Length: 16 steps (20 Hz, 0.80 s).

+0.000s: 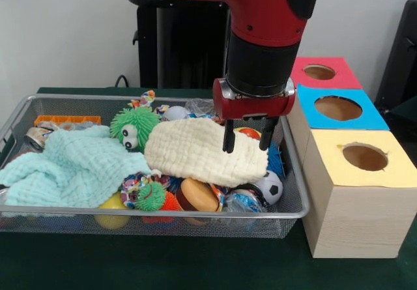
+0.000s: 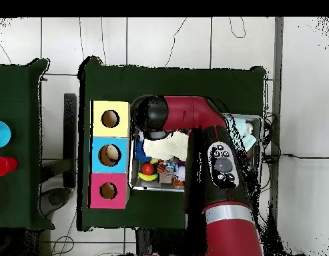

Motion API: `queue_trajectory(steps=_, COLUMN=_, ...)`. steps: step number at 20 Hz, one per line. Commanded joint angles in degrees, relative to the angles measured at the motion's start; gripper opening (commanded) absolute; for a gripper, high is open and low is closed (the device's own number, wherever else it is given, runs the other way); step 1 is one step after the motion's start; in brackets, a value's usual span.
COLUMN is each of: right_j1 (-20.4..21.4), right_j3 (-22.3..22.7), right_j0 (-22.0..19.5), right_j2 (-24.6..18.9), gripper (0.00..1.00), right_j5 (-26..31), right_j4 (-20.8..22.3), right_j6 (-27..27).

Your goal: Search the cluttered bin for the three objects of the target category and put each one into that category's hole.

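Gripper [image 1: 247, 138] hangs over the bin [image 1: 296, 192], toward the end nearest the boxes. Its two black fingers [image 1: 229, 139] are spread apart with nothing between them, tips just above or touching the cream cloth [image 1: 199, 150]; can't tell contact from the front view. In the overhead view the arm [image 2: 220, 167] covers most of the bin and hides the gripper.

Landmark = cream cloth, front view:
- mint cloth [image 1: 68, 166] lies to its left, overlapping its edge, covering the left half of the bin
- green fuzzy toy with googly eyes [image 1: 133, 126] sits at its upper-left corner, touching it
- second green fuzzy ball [image 1: 151, 195] below its lower-left edge, near the bin's front wall
- tan and orange round piece [image 1: 197, 195] just under its lower edge
- small soccer ball [image 1: 268, 187] under its lower-right corner
- blue spiky thing [image 1: 276, 159] to its right, against the bin wall
- see-through plastic [image 1: 199, 106], maybe one of the bottles, behind its top edge at the bin's back wall; another clear crumpled piece with blue [image 1: 242, 202] below its lower-right corner, beside the soccer ball. Third one not identifiable

Blue hole [image 1: 337, 108] is right of the cloth, outside the bin, on the middle box between the red-topped hole [image 1: 319, 72] and yellow-topped hole [image 1: 365, 157]. All three holes look empty in the front view
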State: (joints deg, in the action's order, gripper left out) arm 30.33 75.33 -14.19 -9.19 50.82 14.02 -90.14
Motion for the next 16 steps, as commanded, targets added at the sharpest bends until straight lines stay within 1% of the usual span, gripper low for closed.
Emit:
queue_trajectory(steps=1, right_j1=-1.5, right_j3=1.13, right_j0=-1.71, right_j2=-1.36, gripper=1.0, right_j5=-6.95, right_j4=2.59, right_j6=-2.17)
queue_trajectory(steps=4, right_j1=-1.17, right_j3=1.29, right_j0=-1.85, right_j2=-1.42, gripper=1.0, right_j5=-7.87, right_j4=2.44, right_j6=-1.77)
queue_trajectory(steps=7, right_j1=-1.18, right_j3=0.23, right_j0=-2.1, right_j2=-1.97, gripper=1.0, right_j5=-8.03, right_j4=2.38, right_j6=-0.3)
queue_trajectory(steps=8, right_j1=-1.04, right_j3=0.07, right_j0=-2.45, right_j2=-2.51, gripper=1.0, right_j5=-8.91, right_j4=2.48, right_j6=0.57)
queue_trajectory(steps=12, right_j1=-1.48, right_j3=-1.03, right_j0=-2.57, right_j2=-2.63, gripper=1.0, right_j5=-8.98, right_j4=2.77, right_j6=1.28)
queue_trajectory(steps=16, right_j1=-1.69, right_j3=-0.3, right_j0=-2.89, right_j2=-1.92, gripper=1.0, right_j5=-10.76, right_j4=3.79, right_j6=1.03)
